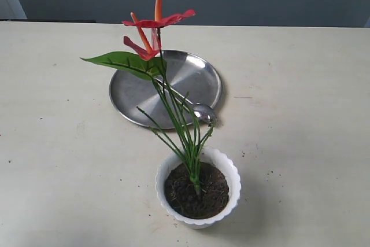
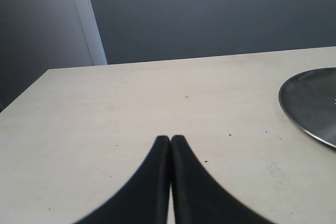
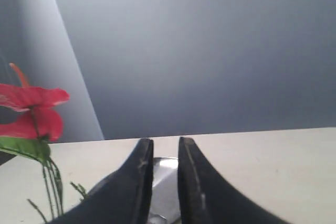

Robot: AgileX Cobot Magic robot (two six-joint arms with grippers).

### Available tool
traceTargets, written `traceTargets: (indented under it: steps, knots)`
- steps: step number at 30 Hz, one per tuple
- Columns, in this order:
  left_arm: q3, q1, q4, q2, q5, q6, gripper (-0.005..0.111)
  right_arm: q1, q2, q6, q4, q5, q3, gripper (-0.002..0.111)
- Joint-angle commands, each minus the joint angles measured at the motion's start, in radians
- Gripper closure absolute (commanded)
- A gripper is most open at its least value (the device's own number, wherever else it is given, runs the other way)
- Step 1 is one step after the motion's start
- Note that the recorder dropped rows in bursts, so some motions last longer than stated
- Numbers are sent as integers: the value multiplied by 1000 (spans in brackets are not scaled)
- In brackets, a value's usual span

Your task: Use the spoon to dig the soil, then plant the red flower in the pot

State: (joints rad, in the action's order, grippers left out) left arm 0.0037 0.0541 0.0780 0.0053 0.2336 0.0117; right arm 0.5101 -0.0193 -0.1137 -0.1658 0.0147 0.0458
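Red flower (image 1: 151, 24) was found planted upright in soil (image 1: 179, 192) of pot (image 1: 231, 174), nr front tabletop (image 1: 300, 143) edge; R fingers (image 3: 134, 187), judged nearer, were seen slightly parted, empty; L fingers (image 2: 152, 182) pressed together.

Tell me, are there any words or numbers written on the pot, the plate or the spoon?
None: no words, numbers, labels or signs can be read in any view. The white pot, the steel plate, the spoon and the table are all plain.
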Motion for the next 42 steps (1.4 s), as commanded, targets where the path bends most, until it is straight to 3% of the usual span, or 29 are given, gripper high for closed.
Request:
traceTargets:
  steps: [1,9,42]
  knots:
    - [-4,-7,-8,-5,-1,-2,106,-96,19,11,21,19,-46,90]
    - [-4,-7,-8,-5,-1,-2,106,-293,19,16,88,63,-46,90]
    - [-4,-7,-8,-5,-1,-2,106,-292,19,16,88,66,-46,90]
